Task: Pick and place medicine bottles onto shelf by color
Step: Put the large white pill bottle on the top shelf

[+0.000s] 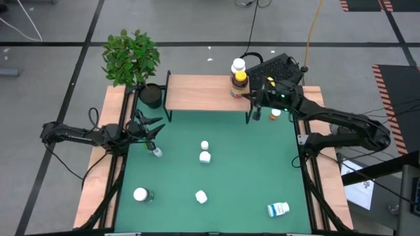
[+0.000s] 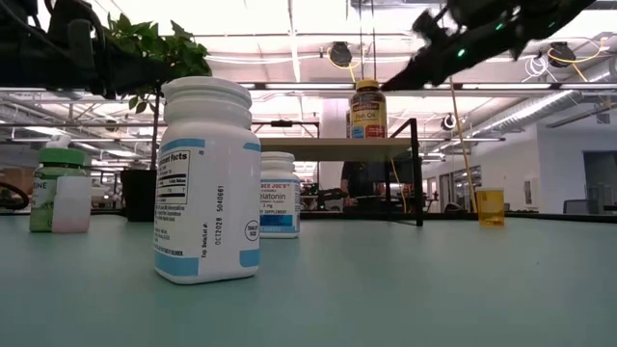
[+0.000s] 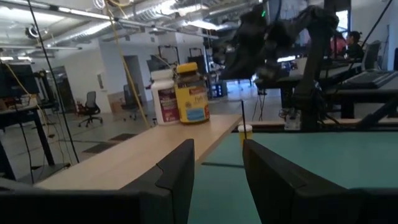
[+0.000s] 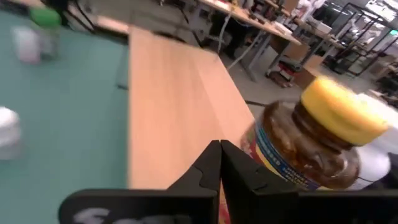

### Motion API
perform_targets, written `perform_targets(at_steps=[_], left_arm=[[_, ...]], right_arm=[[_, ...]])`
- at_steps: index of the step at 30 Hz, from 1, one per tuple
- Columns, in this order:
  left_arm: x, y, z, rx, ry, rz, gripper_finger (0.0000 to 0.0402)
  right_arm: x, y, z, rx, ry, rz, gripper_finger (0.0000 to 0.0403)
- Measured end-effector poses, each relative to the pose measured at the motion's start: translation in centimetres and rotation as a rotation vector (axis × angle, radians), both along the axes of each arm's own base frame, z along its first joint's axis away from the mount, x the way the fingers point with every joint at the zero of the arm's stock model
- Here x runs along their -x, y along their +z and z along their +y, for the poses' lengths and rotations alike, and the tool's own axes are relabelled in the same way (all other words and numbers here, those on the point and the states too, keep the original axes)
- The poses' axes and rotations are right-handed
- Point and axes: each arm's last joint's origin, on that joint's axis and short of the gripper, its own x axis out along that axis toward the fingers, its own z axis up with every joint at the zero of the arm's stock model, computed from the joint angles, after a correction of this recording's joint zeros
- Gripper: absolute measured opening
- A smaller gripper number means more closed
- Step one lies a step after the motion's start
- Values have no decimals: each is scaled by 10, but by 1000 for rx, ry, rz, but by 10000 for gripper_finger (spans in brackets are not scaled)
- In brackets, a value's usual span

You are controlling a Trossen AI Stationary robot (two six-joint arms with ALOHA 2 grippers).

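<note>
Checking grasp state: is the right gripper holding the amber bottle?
No. The right gripper is shut and empty beside the amber bottle, which stands on the shelf.

Bright ceiling strip lights, backlit low view, motion-blurred right wrist view

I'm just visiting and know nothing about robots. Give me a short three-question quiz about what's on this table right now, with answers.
1. True or false: the wooden shelf already has two bottles standing on it.
2. Which bottle on the shelf has a yellow cap: A) the white bottle, B) the amber bottle, C) neither?
3. Fill in: the right gripper, jaws shut and empty, hangs beside the ______ bottle at the shelf's right end.

Key
1. True: a white one and an amber one stand side by side at the right end.
2. B.
3. Amber. The left gripper waits over the table's left side near the plant pot.
</note>
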Motion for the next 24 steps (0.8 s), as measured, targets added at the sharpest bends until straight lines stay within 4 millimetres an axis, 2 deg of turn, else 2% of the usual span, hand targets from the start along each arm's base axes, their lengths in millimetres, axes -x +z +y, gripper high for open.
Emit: perform_targets(at_steps=[4,7,13,18,24], left_arm=[[-1,-3,0,38,-7,17,141],[-1,-4,0,64,-11,12,140],[0,-2,0,80,-14,-14,140],[0,1,0,63,-12,-34,140],[0,1,0,53,-10,-27,140]], right_arm=[[18,11,29,-109,48,-8,27],[27,13,51,-203,109,18,52],[26,2,86,-395,157,120,110],[-4,-20,111,-420,242,161,149],[-54,-46,125,-393,326,56,198]])
